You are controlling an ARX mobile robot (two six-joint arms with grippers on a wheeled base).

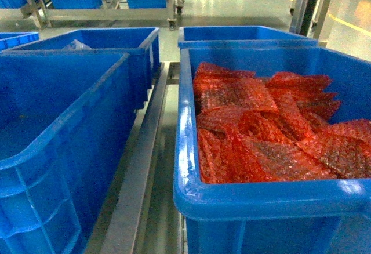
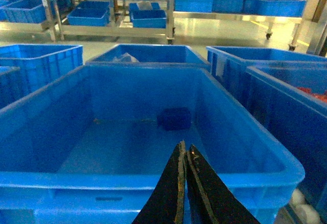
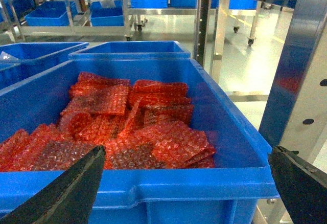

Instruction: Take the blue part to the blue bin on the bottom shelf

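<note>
Left gripper (image 2: 183,155) sat with its two black fingers pressed together, holding nothing, just above the near rim of a large blue bin (image 2: 46,106). Ahead of and slightly below the fingertips, on the bin floor close to the far wall, lay a small dark blue part (image 2: 174,118). It appeared to be the only item in that bin; its exact shape was too blurred to tell.

Right gripper (image 3: 186,183) was spread wide, empty, fingers splayed to either side of the near rim of a second bin (image 3: 245,147). That bin, ahead of it, was filled with red bubble-wrap pouches (image 3: 127,132). No blue part could be seen among them.

Judgement: step in hand looked like the approach to the pick, not yet begun. The left arm seemed better placed. To do it well, the fingers would need opening before descending, since closed tips would only push the part against the far wall. Reach forward over the rim first, then lower, keeping clear of the side walls. Part and bin are close in colour, so alignment should be checked in the wrist view before closing.
</note>
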